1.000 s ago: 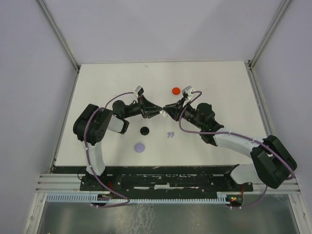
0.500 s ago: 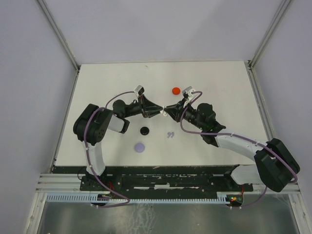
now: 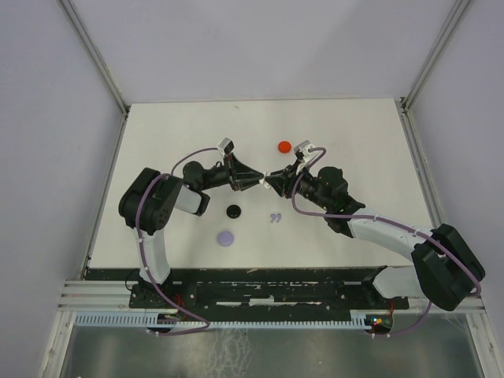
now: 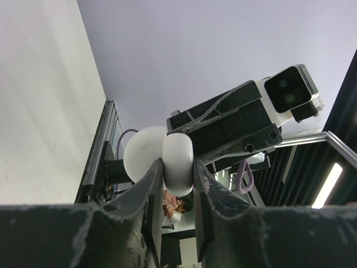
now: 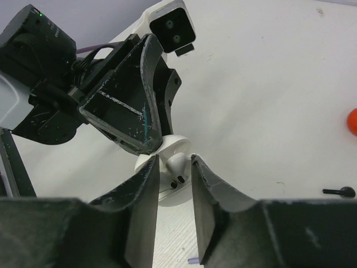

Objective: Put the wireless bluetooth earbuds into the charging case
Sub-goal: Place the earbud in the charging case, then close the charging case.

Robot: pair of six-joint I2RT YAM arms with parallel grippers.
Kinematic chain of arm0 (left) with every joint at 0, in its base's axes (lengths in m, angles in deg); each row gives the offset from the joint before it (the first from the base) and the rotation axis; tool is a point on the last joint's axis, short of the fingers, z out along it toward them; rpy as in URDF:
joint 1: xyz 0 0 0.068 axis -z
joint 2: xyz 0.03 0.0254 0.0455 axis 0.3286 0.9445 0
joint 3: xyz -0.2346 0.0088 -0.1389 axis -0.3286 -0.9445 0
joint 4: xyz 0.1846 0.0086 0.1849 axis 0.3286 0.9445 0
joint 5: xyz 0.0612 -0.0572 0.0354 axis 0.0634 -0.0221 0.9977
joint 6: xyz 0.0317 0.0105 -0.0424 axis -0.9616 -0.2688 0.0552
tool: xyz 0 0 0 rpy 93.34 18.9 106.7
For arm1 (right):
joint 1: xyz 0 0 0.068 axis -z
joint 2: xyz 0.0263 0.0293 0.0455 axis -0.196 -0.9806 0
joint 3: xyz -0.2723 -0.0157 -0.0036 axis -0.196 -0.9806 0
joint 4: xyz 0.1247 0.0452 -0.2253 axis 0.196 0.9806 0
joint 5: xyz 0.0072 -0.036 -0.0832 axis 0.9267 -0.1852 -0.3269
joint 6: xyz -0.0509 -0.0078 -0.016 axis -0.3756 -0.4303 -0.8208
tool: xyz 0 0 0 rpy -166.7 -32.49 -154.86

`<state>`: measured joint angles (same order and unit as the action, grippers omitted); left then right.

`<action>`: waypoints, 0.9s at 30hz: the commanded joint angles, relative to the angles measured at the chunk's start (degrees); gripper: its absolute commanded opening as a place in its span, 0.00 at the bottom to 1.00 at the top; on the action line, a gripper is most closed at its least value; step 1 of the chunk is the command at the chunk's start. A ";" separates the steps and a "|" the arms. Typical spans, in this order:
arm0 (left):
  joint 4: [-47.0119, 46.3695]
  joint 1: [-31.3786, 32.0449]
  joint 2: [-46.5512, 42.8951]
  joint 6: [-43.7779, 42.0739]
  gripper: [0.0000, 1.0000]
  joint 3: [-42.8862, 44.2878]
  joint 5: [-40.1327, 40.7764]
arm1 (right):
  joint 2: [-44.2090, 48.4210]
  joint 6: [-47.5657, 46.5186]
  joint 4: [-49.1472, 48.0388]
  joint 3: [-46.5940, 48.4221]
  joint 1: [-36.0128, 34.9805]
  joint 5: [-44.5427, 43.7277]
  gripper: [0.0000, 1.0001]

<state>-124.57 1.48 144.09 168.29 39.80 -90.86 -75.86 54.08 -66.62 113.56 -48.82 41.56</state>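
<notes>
Item one: a white earbud (image 5: 177, 166) sits at the opened white charging case (image 4: 177, 163), its rounded body against the case's inner face. Whether it is fully seated cannot be told.

The case is clamped edge-on between the jaws of the left gripper (image 4: 177, 173), which press on both of its flat sides. Its lid stands open beside the body.

The right gripper (image 5: 175, 162) meets the case head-on from the opposite side. Its jaws stand narrow, one on either side of the white earbud. Whether they grip the earbud or only flank it cannot be told.

A pair of lavender earbuds (image 3: 275, 218) lies loose on the tabletop (image 3: 354, 134), side by side, nearer the arm bases than the case and slightly right of it.

A black disc (image 3: 233, 210) lies left of the case on its near side. A lavender disc (image 3: 226, 237) lies beyond the black disc, farther from the case in the same direction. A red disc (image 3: 284, 146) lies on the far side of the case, a little to its right and apart from it.
</notes>
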 commanded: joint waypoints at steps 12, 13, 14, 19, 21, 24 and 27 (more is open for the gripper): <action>-11.73 -0.53 2.21 0.00 0.03 0.13 2.99 | 11.37 -3.08 8.20 1.90 -0.26 -9.82 0.65; -11.73 -0.54 2.08 0.19 0.03 -0.05 3.59 | 11.83 -3.75 10.50 2.69 -0.24 -10.52 0.69; -11.77 -0.54 2.02 0.43 0.03 -0.25 4.39 | 12.14 -4.52 13.35 3.13 -0.28 -11.25 0.71; -11.80 -0.56 1.61 2.09 0.03 -1.11 9.05 | 10.74 -8.51 26.48 7.66 -1.93 -17.17 0.82; -11.73 -0.54 1.42 2.71 0.03 -1.61 10.91 | 9.26 -9.94 30.23 8.94 -2.92 -19.21 0.85; -11.79 -0.56 1.21 3.61 0.03 -2.89 14.79 | 7.51 -11.55 30.66 9.11 -4.18 -19.72 1.00; -11.77 -0.23 1.34 4.99 0.03 -4.78 18.77 | 5.52 -12.75 26.74 7.51 -5.70 -20.00 0.99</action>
<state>-124.81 1.16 146.36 168.97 36.82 -78.64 -68.51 44.53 -38.78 120.51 -52.89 24.30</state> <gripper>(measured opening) 0.305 0.991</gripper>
